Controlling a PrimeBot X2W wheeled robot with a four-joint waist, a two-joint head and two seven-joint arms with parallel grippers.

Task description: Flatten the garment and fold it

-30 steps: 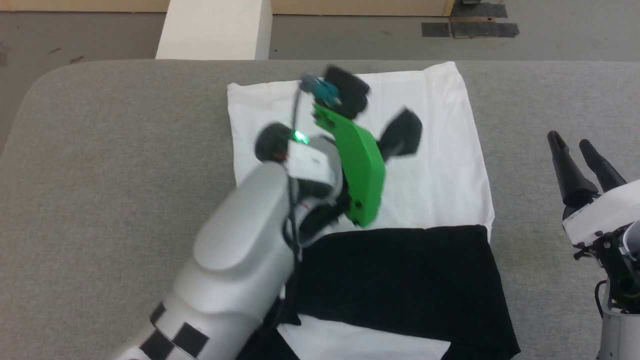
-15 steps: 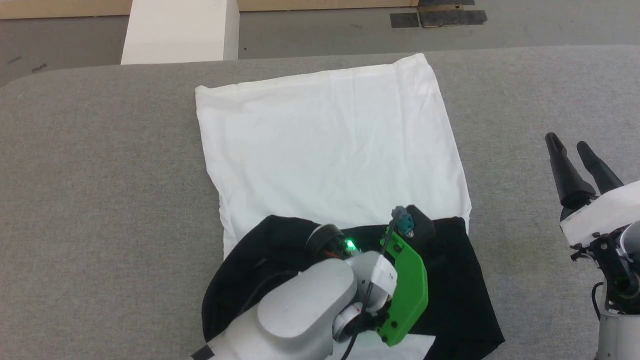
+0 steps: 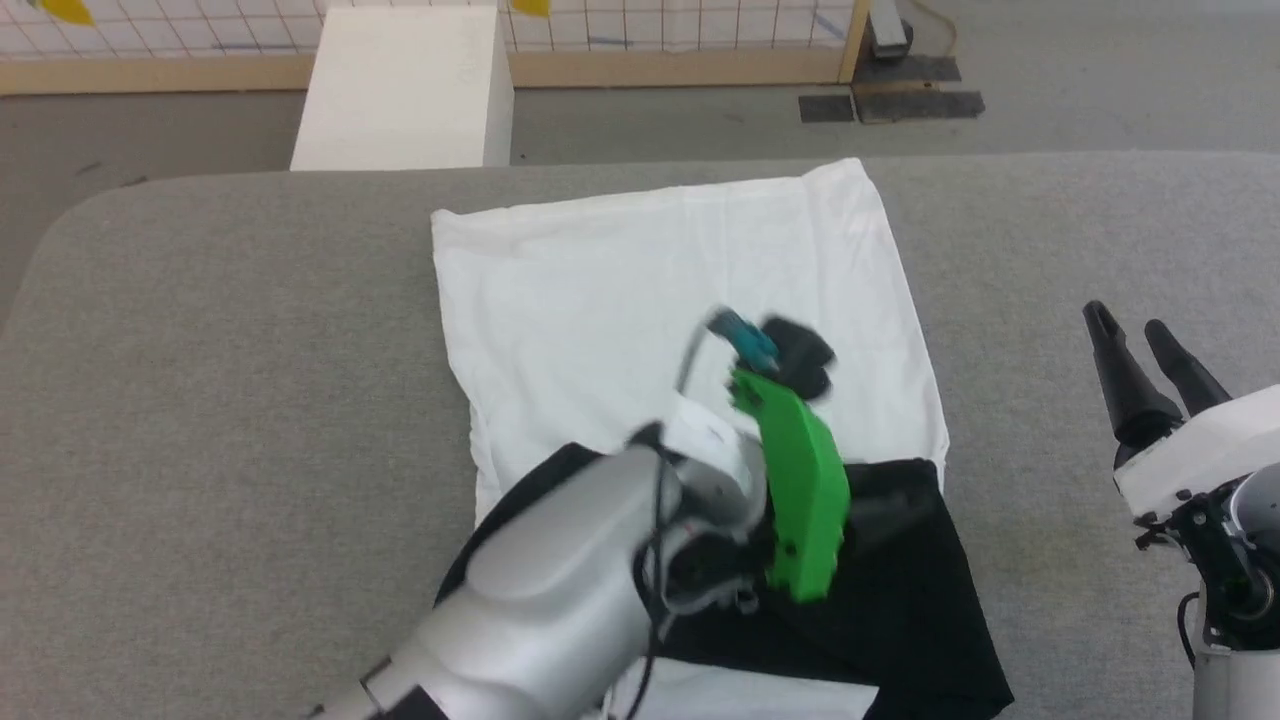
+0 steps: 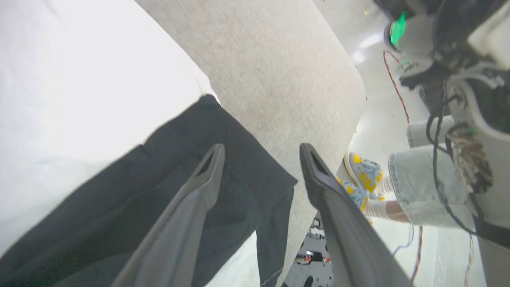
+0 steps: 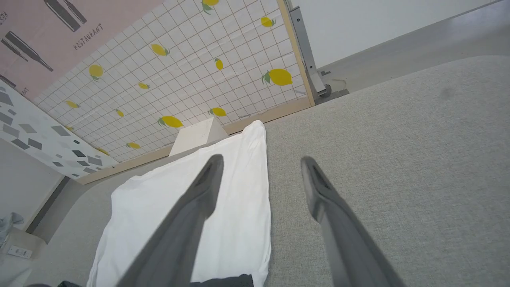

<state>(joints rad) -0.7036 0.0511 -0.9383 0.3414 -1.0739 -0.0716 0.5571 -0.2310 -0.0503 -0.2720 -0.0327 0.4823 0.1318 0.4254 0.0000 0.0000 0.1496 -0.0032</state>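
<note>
The garment lies on the grey table [image 3: 200, 350], its white body [image 3: 650, 280] spread flat toward the far side. A black sleeve [image 3: 900, 600] is folded across its near part. My left arm, with its green wrist bracket [image 3: 795, 490], reaches over that near part. In the left wrist view my left gripper [image 4: 261, 151] is open well above the black sleeve [image 4: 159, 187], with nothing between its fingers. My right gripper [image 3: 1140, 330] stands open over bare table to the right of the garment, fingers pointing away, also empty [image 5: 261, 163].
A white box [image 3: 400, 90] stands on the floor beyond the table's far edge, in front of a lemon-patterned panel [image 5: 179, 79]. A person's legs and yellow-and-blue shoes [image 4: 364, 175] show past the table's edge in the left wrist view.
My left arm swung from over the white body back to the near black sleeve, and its jaws have opened. The head camera has shifted. The right gripper has stayed put.
</note>
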